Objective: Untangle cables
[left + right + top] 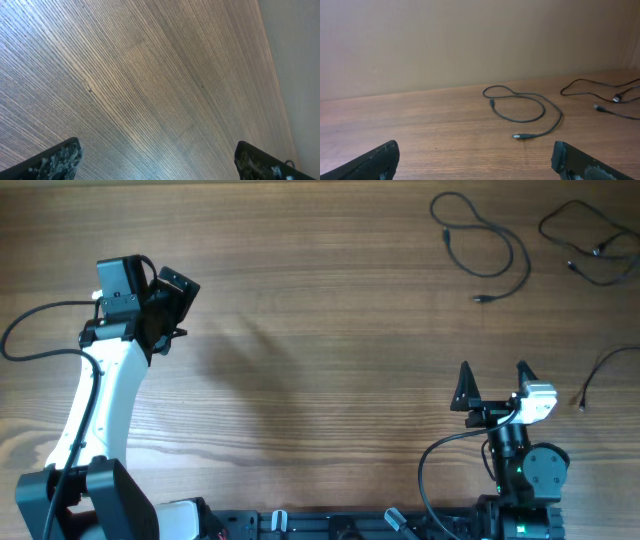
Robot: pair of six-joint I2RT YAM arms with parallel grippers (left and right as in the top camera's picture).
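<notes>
Three thin black cables lie apart at the table's far right. One looped cable (487, 248) lies at the back and also shows in the right wrist view (530, 112), ending in a plug tip. A second cable (592, 242) lies at the back right corner and shows in the right wrist view (607, 97). A third cable (603, 370) runs off the right edge. My left gripper (170, 305) is open and empty over bare wood at the left (157, 160). My right gripper (493, 380) is open and empty near the front, well short of the cables (475, 160).
The wooden table (320, 360) spreads between the arms. A plain wall (470, 40) rises behind the table's far edge. The arm's own thick black cable (30, 340) loops at the left, and another (440, 470) curls by the right base.
</notes>
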